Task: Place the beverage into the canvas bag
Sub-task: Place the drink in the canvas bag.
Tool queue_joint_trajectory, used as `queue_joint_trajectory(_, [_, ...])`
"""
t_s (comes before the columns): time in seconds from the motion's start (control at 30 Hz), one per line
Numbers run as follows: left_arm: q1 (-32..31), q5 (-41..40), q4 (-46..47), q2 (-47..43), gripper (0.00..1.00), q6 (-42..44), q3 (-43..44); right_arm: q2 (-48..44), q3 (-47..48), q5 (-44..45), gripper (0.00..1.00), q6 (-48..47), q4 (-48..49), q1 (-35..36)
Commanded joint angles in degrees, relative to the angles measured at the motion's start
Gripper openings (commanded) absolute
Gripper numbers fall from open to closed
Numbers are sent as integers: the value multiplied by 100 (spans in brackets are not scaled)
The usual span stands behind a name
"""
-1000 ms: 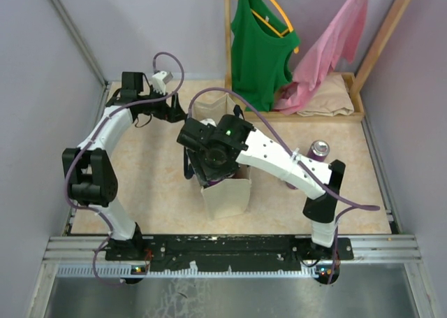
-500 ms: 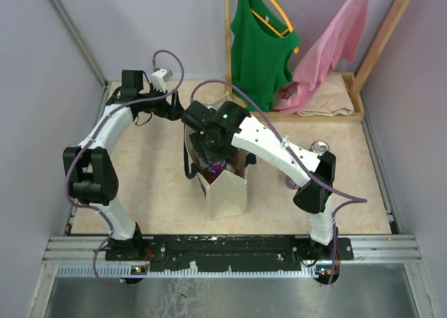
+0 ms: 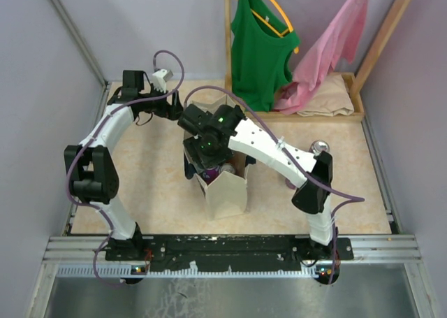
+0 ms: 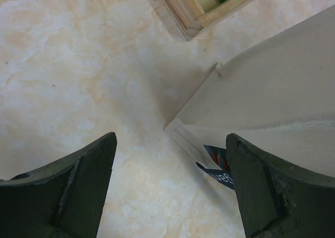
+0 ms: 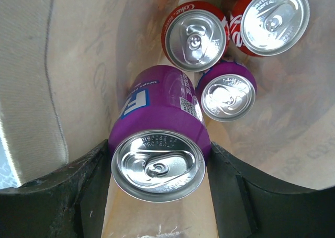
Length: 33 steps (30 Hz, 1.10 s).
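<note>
Three cans [image 5: 196, 36] line the floor of the cream canvas bag [image 5: 31, 65] as our right gripper [image 5: 159, 181] clasps a purple aluminium can [image 5: 159, 138] inside it; released askew, it could topple its two-o'clock neighbour [image 5: 229, 94]. Our left gripper [image 4: 170, 188] gapes empty outside.

My left arm [image 3: 112, 126] rises from its base with the elbow bent out to the left, the forearm reaching to the far side. The left gripper [image 4: 170, 141] points right and partly down, its fingers [image 4: 78, 191] spread wide with nothing between them. My right arm [image 3: 269, 154] leans left across the middle, wrist aimed down. The right gripper [image 5: 157, 162] has both fingers [image 5: 233, 196] clamped on the sides of a purple can [image 5: 157, 117].
</note>
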Motion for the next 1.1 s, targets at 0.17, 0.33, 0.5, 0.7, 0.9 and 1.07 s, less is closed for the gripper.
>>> queue_joint_trajectory(0.17, [37, 164, 108, 32, 90, 6, 50, -427, 11, -26, 0, 33, 243, 239])
queue_joint_trajectory(0.33, [38, 183, 120, 105, 90, 9, 151, -375, -21, 38, 0, 3, 304, 252])
queue_joint_trajectory(0.5, [32, 183, 109, 138, 90, 32, 205, -406, -410, 34, 0, -47, 528, 246])
queue_joint_trajectory(0.7, [35, 183, 108, 156, 90, 22, 216, -566, -902, 102, 0, -66, 836, 184])
queue_joint_trajectory(0.9, [35, 178, 136, 196, 90, -36, 280, -642, -1203, 234, 0, -113, 1152, 165])
queue_joint_trajectory(1.07, [38, 174, 136, 193, 90, -49, 300, -672, -1466, 309, 0, -163, 1447, 156])
